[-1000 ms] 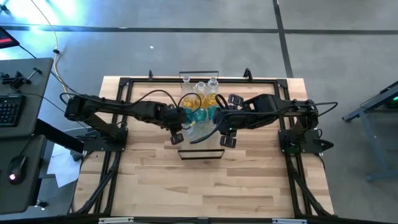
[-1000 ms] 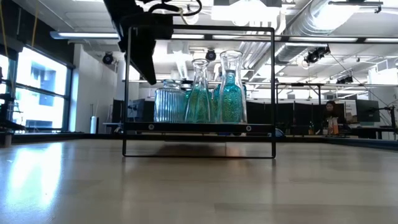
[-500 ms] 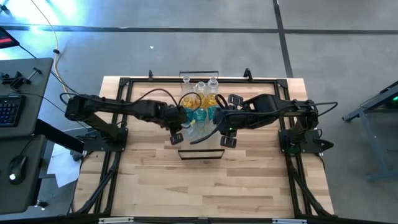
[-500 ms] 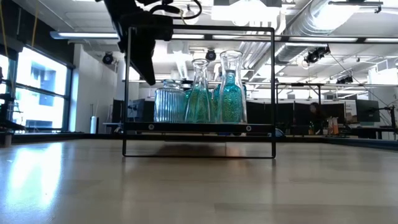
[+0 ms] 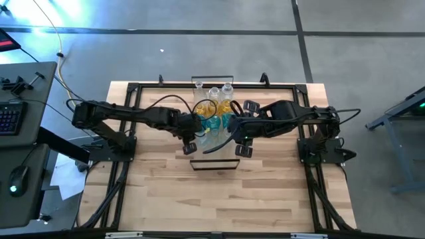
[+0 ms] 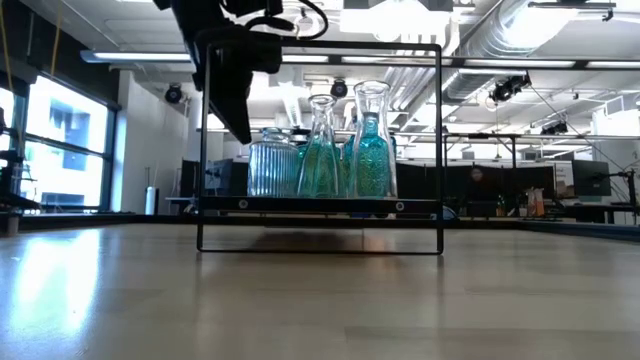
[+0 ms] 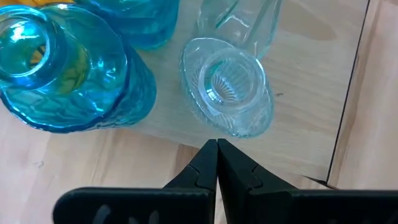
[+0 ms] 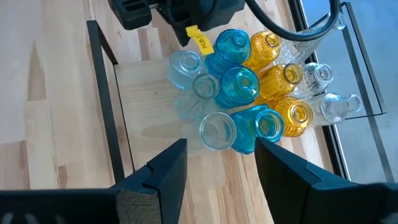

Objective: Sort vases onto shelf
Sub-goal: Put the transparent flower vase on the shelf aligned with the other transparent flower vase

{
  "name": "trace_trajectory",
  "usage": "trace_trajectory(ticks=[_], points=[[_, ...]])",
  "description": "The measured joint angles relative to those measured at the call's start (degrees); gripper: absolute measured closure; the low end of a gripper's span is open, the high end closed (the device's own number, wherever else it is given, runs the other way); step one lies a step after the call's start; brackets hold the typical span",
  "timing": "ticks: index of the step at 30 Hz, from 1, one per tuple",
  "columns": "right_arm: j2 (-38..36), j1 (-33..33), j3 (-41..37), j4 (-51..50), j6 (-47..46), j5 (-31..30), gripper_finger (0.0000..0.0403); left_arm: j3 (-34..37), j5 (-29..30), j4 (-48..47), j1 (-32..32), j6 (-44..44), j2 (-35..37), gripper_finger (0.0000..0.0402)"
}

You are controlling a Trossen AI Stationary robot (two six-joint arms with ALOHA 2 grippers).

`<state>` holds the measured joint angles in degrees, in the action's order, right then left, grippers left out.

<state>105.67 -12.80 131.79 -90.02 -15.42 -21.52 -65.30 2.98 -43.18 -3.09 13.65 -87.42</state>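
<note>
left arm shifted slightly right across table in high view, shoulder end nudged toward vases. in low view, left gripper moved a touch down beside left post of shelf, cable loop above it redrawn. far in room behind table, person moved left from spot near right-hand desks.

clear, amber and teal vases upright, clustered on shelf
</note>
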Motion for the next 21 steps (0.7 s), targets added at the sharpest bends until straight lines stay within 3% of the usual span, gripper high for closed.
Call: trace_trajectory(ticks=[21], points=[[0.00, 0.00, 0.00, 0.04, -1.04, 0.02, 0.0233, 0.02, -5.77, 3.11, 0.03, 2.24, 0.00, 0.0401]])
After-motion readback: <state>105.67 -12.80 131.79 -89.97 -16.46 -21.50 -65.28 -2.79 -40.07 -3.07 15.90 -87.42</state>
